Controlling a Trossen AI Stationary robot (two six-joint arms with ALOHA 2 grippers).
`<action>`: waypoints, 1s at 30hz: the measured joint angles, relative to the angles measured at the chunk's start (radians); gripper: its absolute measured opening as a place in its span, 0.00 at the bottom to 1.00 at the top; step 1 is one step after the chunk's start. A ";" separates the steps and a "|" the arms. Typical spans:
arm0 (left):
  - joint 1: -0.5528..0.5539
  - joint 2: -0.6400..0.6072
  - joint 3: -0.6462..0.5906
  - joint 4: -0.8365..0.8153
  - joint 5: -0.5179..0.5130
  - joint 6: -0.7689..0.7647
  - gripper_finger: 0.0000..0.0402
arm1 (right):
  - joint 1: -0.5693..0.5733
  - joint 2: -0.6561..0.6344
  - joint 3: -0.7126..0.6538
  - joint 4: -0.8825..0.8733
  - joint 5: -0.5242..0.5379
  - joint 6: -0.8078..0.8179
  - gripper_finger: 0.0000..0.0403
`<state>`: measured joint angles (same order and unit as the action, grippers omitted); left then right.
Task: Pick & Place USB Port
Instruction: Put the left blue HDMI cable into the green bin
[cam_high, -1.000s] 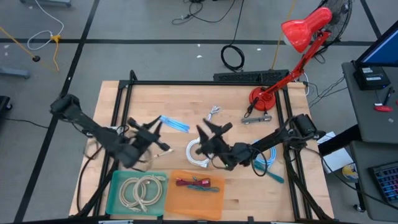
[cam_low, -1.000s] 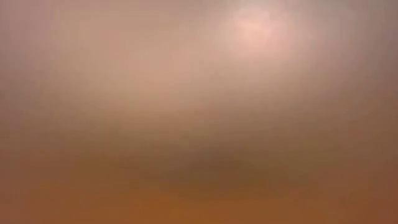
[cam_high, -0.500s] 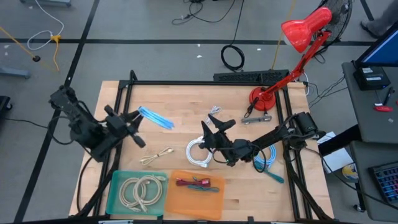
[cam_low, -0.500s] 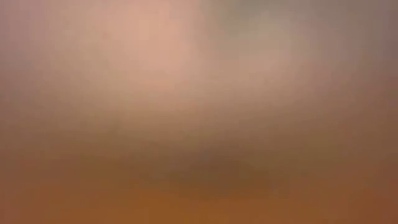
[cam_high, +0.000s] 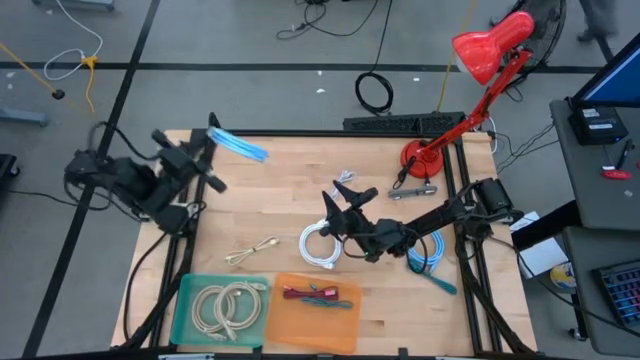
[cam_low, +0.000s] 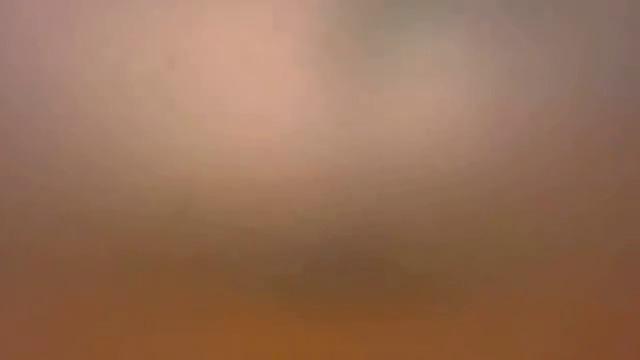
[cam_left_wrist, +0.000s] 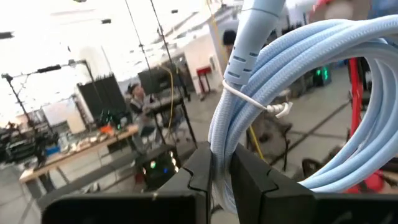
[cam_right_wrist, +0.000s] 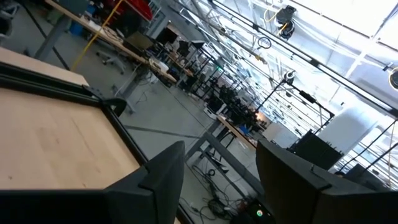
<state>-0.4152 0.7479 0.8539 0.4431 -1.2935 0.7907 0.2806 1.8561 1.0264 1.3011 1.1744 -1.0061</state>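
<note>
My left gripper (cam_high: 213, 148) is raised over the table's far-left corner, shut on a coiled light-blue USB cable (cam_high: 240, 147), which a white tie (cam_left_wrist: 273, 109) binds. My right gripper (cam_high: 347, 194) hovers open near the table's middle, just beyond a white cable coil (cam_high: 318, 246) that lies flat on the wood. Nothing is between its fingers (cam_right_wrist: 163, 180). A beige cable (cam_high: 252, 250) lies loose on the table near the green tray (cam_high: 186, 318). My left gripper pinches several strands of the light-blue coil (cam_left_wrist: 219, 163) between its two fingers, close below the white tie. The fingers point roughly level and lie across the strands. The coil is lifted clear of the table and stands out beyond the fingertips.
The green tray holds beige cable coils and an orange tray (cam_high: 345, 325) holds a red cable, both at the near edge. Another blue cable (cam_high: 426, 262) lies at the right. A small pale cable (cam_high: 345, 180), a metal piece (cam_high: 412, 190) and a red lamp base (cam_high: 420, 158) stand farther back.
My left gripper has carried the light-blue coil up and toward the table's far-left corner, lifting it well clear of the wood and rolling its wrist. The beige cable has stayed on the table. My right gripper has drawn slightly toward the right edge, still open.
</note>
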 joint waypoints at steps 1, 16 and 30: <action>0.026 -0.026 0.000 -0.040 0.024 -0.016 0.09 | 0.000 0.000 0.000 0.000 0.000 0.000 0.46; 0.449 -0.188 0.000 -0.758 0.456 -0.621 0.09 | -0.039 0.000 0.000 -0.104 -0.001 0.112 0.46; 0.722 0.111 0.070 -1.420 1.136 -1.437 0.09 | -0.059 0.000 -0.010 -0.199 0.003 0.172 0.46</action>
<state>0.3072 0.8585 0.9243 -0.9764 -0.1578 -0.6465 0.2217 1.8565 1.0164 1.1024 1.1778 -0.8342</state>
